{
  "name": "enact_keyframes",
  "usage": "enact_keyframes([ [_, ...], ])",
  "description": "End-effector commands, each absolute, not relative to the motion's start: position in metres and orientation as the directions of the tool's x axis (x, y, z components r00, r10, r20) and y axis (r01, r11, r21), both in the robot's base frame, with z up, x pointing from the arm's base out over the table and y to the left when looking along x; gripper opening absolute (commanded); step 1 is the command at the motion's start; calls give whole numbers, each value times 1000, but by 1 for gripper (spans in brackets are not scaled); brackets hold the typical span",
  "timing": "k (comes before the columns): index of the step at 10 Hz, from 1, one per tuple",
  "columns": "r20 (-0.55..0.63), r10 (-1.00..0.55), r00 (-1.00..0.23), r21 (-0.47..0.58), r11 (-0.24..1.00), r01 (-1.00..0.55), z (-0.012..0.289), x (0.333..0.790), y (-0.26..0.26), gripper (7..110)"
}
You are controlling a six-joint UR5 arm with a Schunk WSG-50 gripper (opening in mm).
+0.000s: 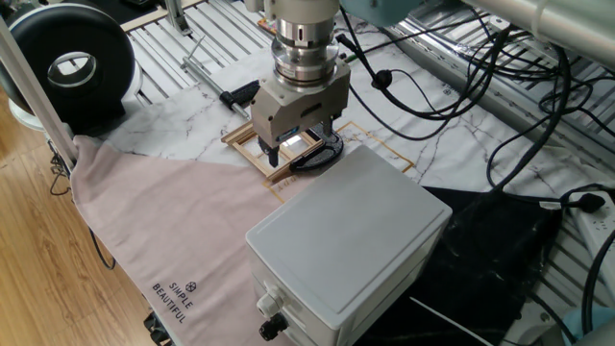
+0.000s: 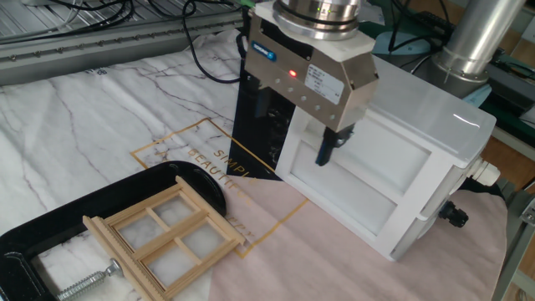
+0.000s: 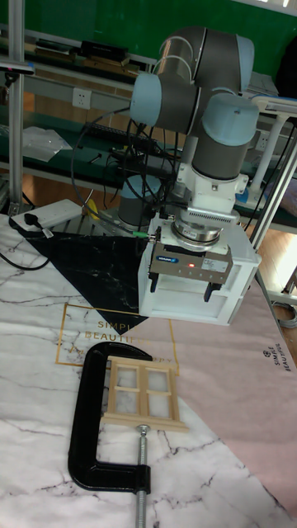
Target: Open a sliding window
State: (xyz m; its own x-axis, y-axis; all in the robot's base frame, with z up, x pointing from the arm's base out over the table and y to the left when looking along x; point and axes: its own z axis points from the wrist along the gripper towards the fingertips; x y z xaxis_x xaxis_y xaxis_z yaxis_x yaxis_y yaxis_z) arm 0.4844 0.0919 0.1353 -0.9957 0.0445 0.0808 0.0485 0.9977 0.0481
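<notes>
Two fixed cameras look down from opposite sides; the tall view faces the arm, all sharing the sliding window (image 3: 143, 391).

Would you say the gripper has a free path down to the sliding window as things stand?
Probably yes. The gripper hangs above the table with its jaws apart, and the sliding window lies flat with its top face uncovered. The black C-clamp wraps around its edge only, and the white box stands off to one side.

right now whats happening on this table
A robot arm is holding its gripper above a small wooden window that a black clamp pins flat on the table. The fingers hang apart, gripping nothing, and are clear of the frame. A white box sits just beside it. The window has not been touched.
</notes>
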Motion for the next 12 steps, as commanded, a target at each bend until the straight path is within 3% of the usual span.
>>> enact_keyframes([
  [1,121,9,-993,119,993,23,139,474,109,7],
  [4,312,-25,-950,82,997,1,149,426,98,7],
  [6,276,-82,-958,145,988,-42,148,433,110,7],
  [7,231,-105,-967,156,985,-70,131,453,117,22],
  [10,136,-76,-988,139,989,-57,69,543,136,22],
  [11,85,-79,-993,152,986,-66,54,566,138,44],
  [12,79,-77,-994,185,981,-61,48,576,137,44],
])
